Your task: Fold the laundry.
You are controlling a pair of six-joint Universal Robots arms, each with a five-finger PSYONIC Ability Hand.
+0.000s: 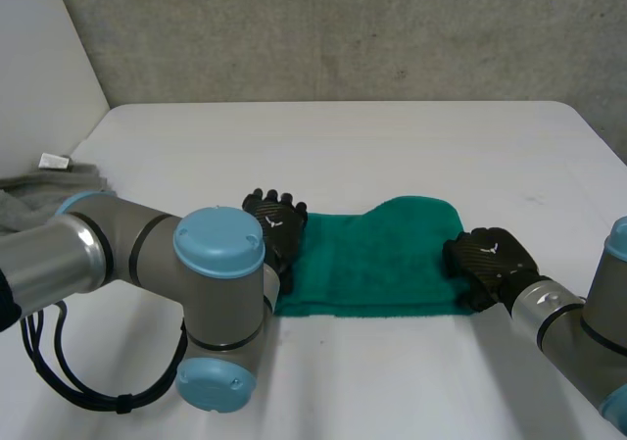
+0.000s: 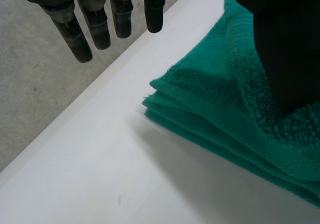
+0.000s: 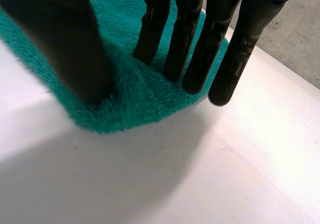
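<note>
Bare concrete wall (image 1: 343,28) stands behind the white counter (image 1: 392,136), which is smooth and offers little grip. A heap of grey cloth (image 1: 49,180) with a white label (image 1: 54,161) lies at the counter's left edge, well apart from the work.

The green towel (image 1: 382,264) lies at the middle of the counter, already folded into a long band; the left wrist view shows several layers stacked at its corner. The left hand (image 1: 277,226) sits at the towel's left end with its fingers (image 2: 100,24) straight and spread, clear of the cloth, and its thumb resting on the pile. The right hand (image 1: 490,264) is at the right end, fingers (image 3: 200,49) straight and apart, pressing flat on the terry with the thumb beside them. Neither hand grips anything.

This looks like smoothing between folds. The far right part of the towel bulges in a rounded lobe, so the edges are not square. The next move probably calls for pinching one end through all its layers and carrying it over the other.
</note>
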